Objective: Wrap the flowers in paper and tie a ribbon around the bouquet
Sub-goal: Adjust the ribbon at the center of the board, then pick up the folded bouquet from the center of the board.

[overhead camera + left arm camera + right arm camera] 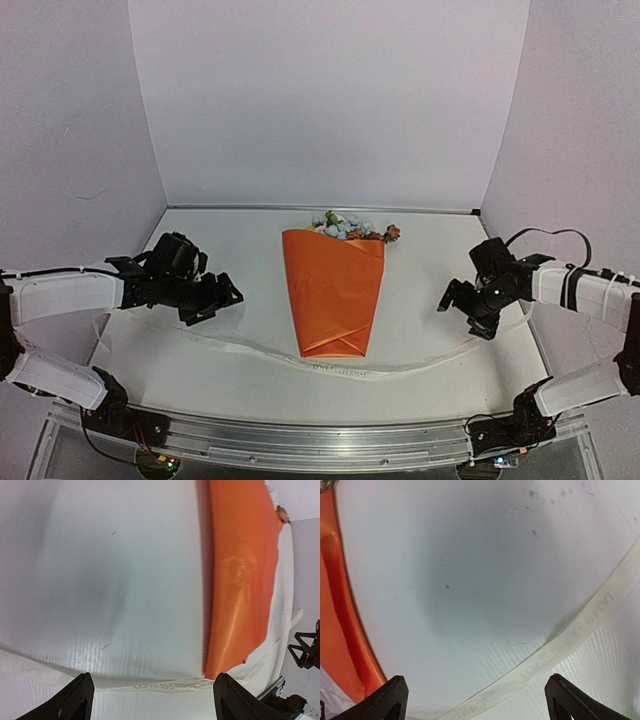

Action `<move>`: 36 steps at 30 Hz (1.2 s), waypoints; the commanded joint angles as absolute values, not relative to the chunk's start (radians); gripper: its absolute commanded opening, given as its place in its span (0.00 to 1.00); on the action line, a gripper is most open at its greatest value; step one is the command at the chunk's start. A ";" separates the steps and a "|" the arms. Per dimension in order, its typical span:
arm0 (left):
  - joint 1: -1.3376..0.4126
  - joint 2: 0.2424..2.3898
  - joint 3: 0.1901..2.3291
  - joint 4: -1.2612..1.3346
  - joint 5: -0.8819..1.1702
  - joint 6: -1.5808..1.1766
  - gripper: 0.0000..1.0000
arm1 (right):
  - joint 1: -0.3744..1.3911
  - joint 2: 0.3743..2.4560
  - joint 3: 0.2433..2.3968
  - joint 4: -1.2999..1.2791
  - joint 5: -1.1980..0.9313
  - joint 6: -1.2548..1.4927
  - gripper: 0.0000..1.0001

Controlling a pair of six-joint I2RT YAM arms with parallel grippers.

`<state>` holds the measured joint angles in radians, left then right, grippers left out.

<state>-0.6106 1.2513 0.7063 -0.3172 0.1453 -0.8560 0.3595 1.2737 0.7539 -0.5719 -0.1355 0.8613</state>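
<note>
White table [240, 330] bears the bouquet [335, 290], ribbon [345, 372] beside its narrow end.

Two tools: one left tool [228, 300] and one right tool [463, 312]. Between them lies one bouquet [333, 270], made of one sheet of orange paper [335, 310] folded into a single cone and one bunch of flowers [350, 226]. The blooms are too small to count singly. One ribbon [340, 368] runs from beside the left tool to beside the right tool. One tabletop [230, 240].
</note>
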 commanded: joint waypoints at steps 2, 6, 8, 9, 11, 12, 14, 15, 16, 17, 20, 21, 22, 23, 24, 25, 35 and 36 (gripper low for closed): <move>-0.602 1.399 0.875 -0.292 0.230 -0.736 0.82 | 0.407 1.404 0.912 -0.528 -0.292 0.760 0.98; -0.576 1.581 0.962 -0.170 0.365 -0.669 0.77 | 0.437 1.563 1.006 -0.395 -0.403 0.769 0.98; -0.564 1.667 1.012 -0.106 0.427 -0.652 0.76 | 0.453 1.646 1.059 -0.357 -0.435 0.770 0.98; -0.557 1.708 1.030 -0.085 0.442 -0.647 0.75 | 0.462 1.675 1.082 -0.342 -0.438 0.770 0.98; -0.544 1.773 1.065 -0.037 0.491 -0.649 0.74 | 0.470 1.742 1.132 -0.327 -0.454 0.777 0.98; -0.537 1.801 1.080 -0.018 0.508 -0.655 0.74 | 0.472 1.770 1.150 -0.315 -0.459 0.785 0.98; -0.531 1.842 1.094 0.025 0.543 -0.668 0.73 | 0.474 1.820 1.178 -0.291 -0.471 0.802 0.98; -0.529 1.857 1.097 0.057 0.559 -0.675 0.73 | 0.475 1.841 1.188 -0.281 -0.475 0.808 0.98; -0.528 1.872 1.101 0.085 0.573 -0.684 0.73 | 0.477 1.860 1.197 -0.272 -0.479 0.814 0.98; -0.527 1.892 1.105 0.097 0.580 -0.692 0.72 | 0.478 1.880 1.207 -0.269 -0.480 0.816 0.98; -0.528 1.953 1.136 0.111 0.595 -0.706 0.71 | 0.480 1.930 1.231 -0.263 -0.483 0.831 0.98; -0.528 1.967 1.145 0.113 0.597 -0.711 0.69 | 0.481 1.943 1.237 -0.260 -0.482 0.835 0.98; -0.528 1.982 1.154 0.113 0.599 -0.715 0.68 | 0.481 1.954 1.242 -0.257 -0.482 0.839 0.98; -0.528 1.999 1.163 0.109 0.599 -0.715 0.67 | 0.481 1.963 1.246 -0.253 -0.484 0.846 0.97; -0.528 2.014 1.175 0.105 0.602 -0.717 0.65 | 0.482 1.973 1.249 -0.248 -0.486 0.852 0.96; -0.528 2.025 1.184 0.104 0.605 -0.718 0.63 | 0.482 1.980 1.251 -0.242 -0.489 0.858 0.94; -0.540 2.103 1.236 0.133 0.658 -0.770 0.52 | 0.512 2.055 1.298 -0.210 -0.506 0.905 0.71; -0.544 2.108 1.240 0.133 0.662 -0.775 0.51 | 0.516 2.058 1.304 -0.210 -0.504 0.909 0.68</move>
<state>-0.5310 2.0835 1.1903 0.0874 0.6264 -0.7446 0.4941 2.0205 1.2658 -0.2216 -0.5048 0.8844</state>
